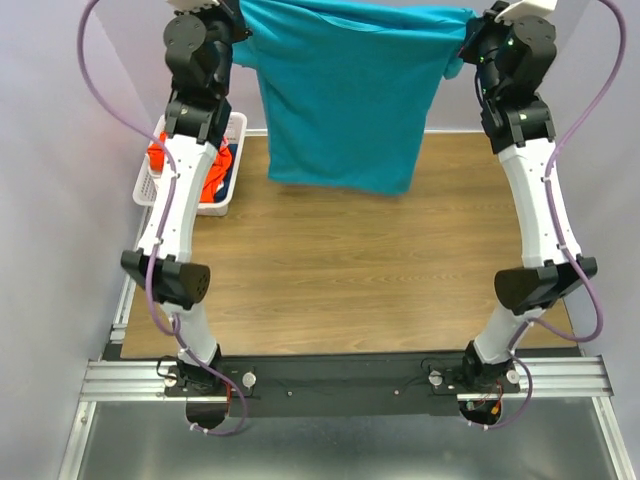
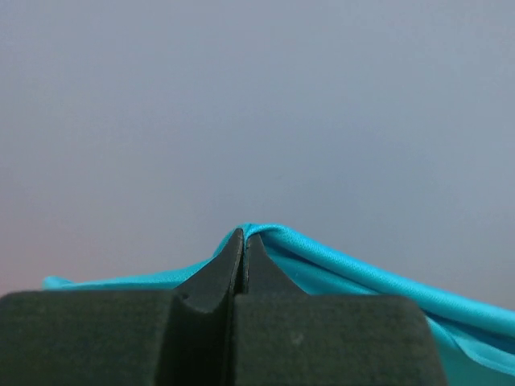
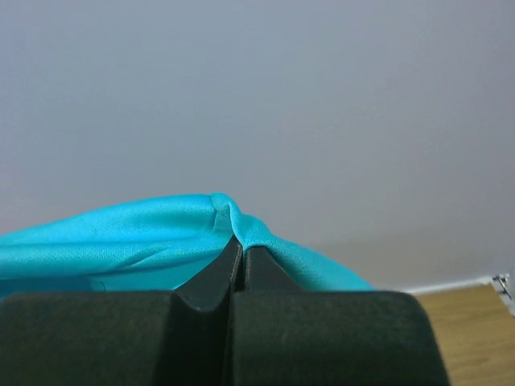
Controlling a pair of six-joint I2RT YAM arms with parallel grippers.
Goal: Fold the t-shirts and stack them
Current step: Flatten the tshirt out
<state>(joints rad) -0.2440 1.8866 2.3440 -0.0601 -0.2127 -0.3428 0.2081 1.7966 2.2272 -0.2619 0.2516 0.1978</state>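
Teal shirt (image 1: pixel 345 95): you hold it up by its top edge, stretched between both arms over the far side of the table (image 1: pixel 350 280), hem hanging loose; whether the hem touches the wood cannot be told. Left gripper (image 2: pixel 244 241): fingers pressed together on a ridge of teal cloth. Right gripper (image 3: pixel 241 245): fingers pressed together, pinching a teal fold. Open room: bare wood runs from the hem to your arm bases. Basket (image 1: pixel 150 185): white lattice at the table's left edge, beside the left arm, holding an orange shirt (image 1: pixel 215 175). Only the top view shows the basket and hem; the wrist views show each pinch against a grey wall.
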